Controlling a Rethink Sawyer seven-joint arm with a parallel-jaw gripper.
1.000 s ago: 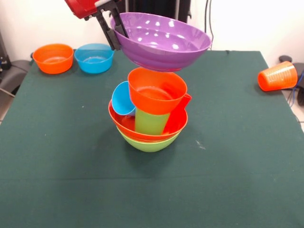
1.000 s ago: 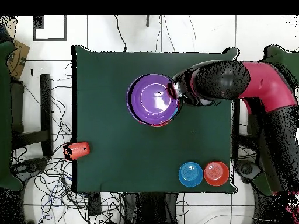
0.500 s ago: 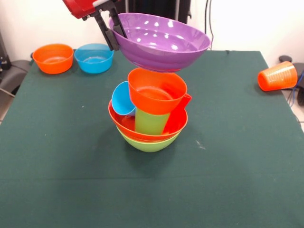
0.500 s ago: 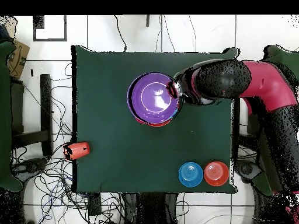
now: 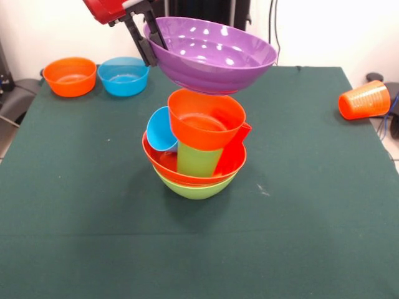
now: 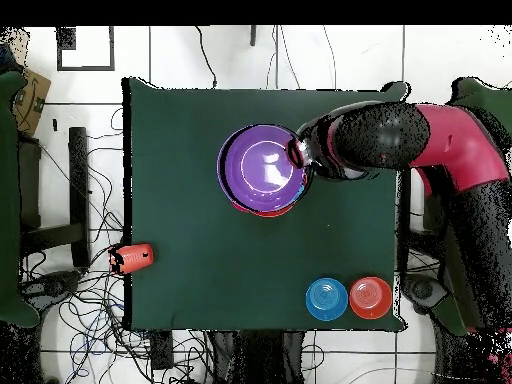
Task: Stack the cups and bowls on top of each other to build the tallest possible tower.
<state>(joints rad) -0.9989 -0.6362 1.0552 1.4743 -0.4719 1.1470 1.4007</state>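
**Purple bowl held over the tower**

Gripper (image 5: 151, 45) clamps the rim of the large purple bowl (image 5: 212, 55): one finger inside the rim, the other outside, closed on the wall. Bowl is held slightly tilted, directly above the tower (image 5: 196, 149). Its underside looks to be at or just above the rim of the small orange bowl (image 5: 206, 118); cannot tell whether they touch.

Tower stands near the middle of the green bench (image 5: 75, 187). Base is the large lime green bowl (image 5: 198, 189), with the large orange-red bowl (image 5: 163, 163) nested in it. Inside that: lime green cup (image 5: 196, 159) upright, carrying the small orange bowl; light blue cup (image 5: 161, 131) tipped on its side, leaning against the pile; red cup (image 5: 235, 149) leaning on the other side.

In the overhead view the purple bowl (image 6: 263, 168) covers nearly all of the pile, only red and light blue slivers showing at its edge.

Off the tower: a second small orange bowl (image 5: 70, 76) and the small blue bowl (image 5: 124, 75), just beside each other at one far corner of the bench. Orange cup (image 5: 364, 99) lies on its side at the opposite edge.
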